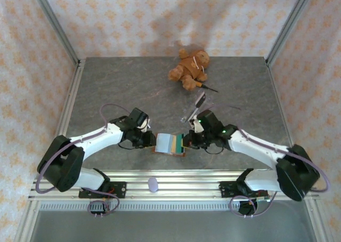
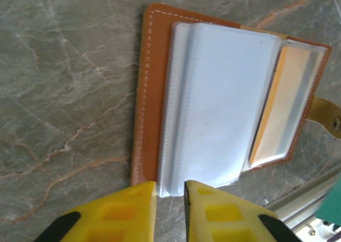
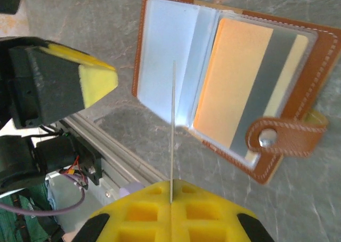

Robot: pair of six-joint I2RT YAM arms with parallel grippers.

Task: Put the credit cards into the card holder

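The jaws of the right gripper (image 3: 170, 193) are closed on a credit card (image 3: 172, 135). The card is seen from its thin edge. It stands upright over the open card holder (image 3: 318, 58), above its right half.

The left gripper (image 2: 170, 186) is at the opposite side of the card holder. Its jaws have only a narrow gap, and the edge of the clear sleeves reaches this gap. If they pinch the sleeve or only touch it, I cannot tell.

The card holder lies open and flat on the table (image 1: 106, 87), between the two grippers. In its right half an orange and grey card (image 3: 240, 82) already sits inside a sleeve, and the strap (image 3: 282, 140) with a snap lies across that card's corner. Well beyond the card holder lies a teddy bear (image 1: 189, 69).
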